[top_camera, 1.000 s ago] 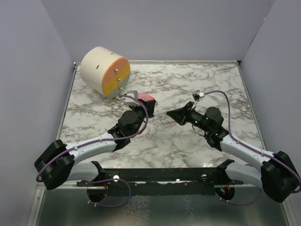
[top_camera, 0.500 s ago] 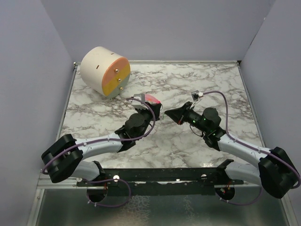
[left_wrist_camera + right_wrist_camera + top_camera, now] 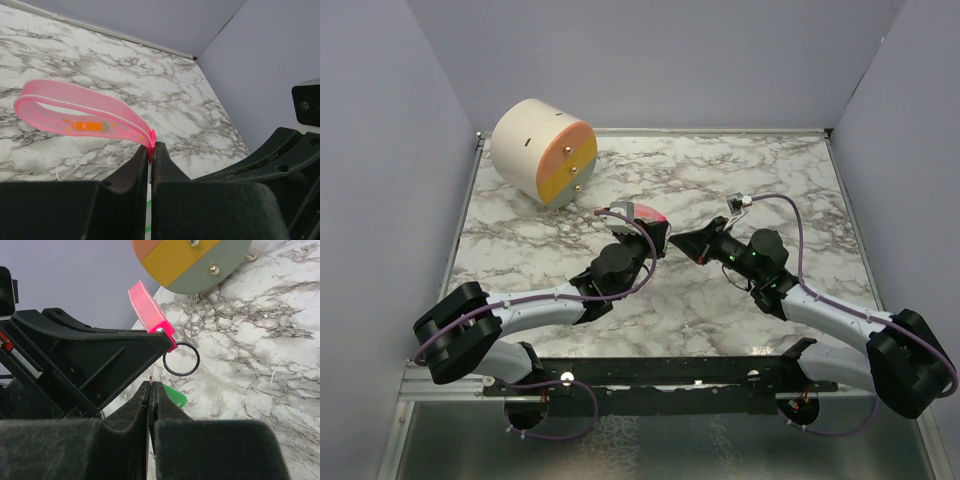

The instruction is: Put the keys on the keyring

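Left claw (image 3: pixel 151 149) pinched a pink strap (image 3: pixel 100 126), black keyring (image 3: pixel 181 374) hung from its end, right claw (image 3: pixel 150 385) pressed together close by, green key (image 3: pixel 174 396) beside its tips

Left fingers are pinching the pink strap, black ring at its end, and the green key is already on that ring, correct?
No. The green key is not on the black ring: the right wrist view shows the ring empty, with the key below it and apart. The left fingers do pinch the pink strap, ring at its end.
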